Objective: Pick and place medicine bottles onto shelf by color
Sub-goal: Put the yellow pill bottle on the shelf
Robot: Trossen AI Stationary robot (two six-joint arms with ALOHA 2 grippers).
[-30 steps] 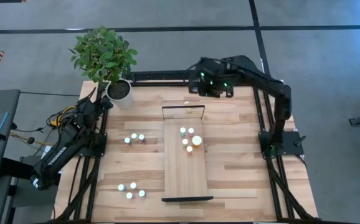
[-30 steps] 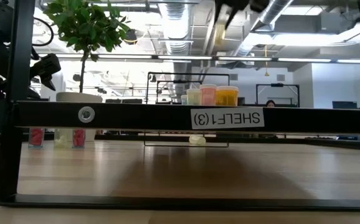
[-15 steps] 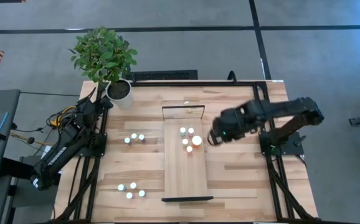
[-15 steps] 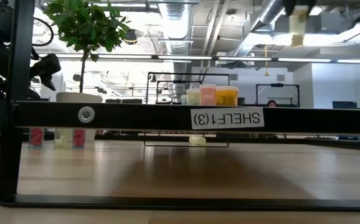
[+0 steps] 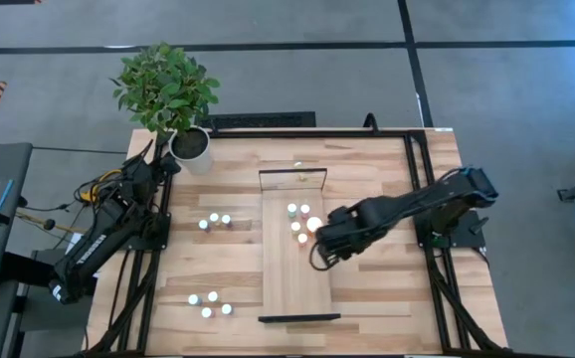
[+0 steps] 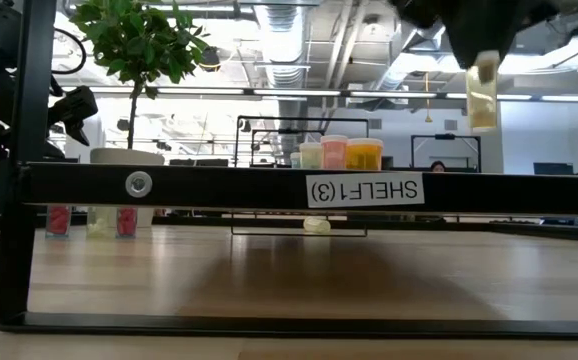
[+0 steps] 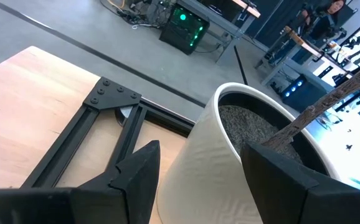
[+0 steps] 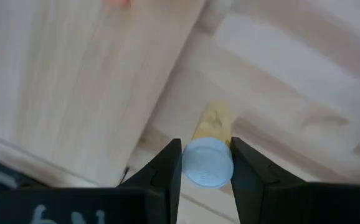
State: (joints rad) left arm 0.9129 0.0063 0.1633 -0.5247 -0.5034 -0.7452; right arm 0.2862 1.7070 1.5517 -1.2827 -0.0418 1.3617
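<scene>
While the left gripper (image 7: 192,180) is waiting with its jaws open beside the plant pot (image 7: 242,155), the right gripper (image 5: 317,261) is moving over the table just right of the shelf (image 5: 292,283). Its jaws are gripping a yellowish bottle (image 6: 483,92) by the cap.

Pale yellow bottle (image 6: 483,92) with a white cap up in the dark right gripper (image 8: 206,163). On the light-wood, black-framed shelf (image 5: 295,288): a pale green bottle (image 6: 311,155), a pink bottle (image 6: 334,152), an orange bottle (image 6: 364,154). White smooth plant pot (image 7: 230,162), green leaves (image 5: 163,88).
</scene>
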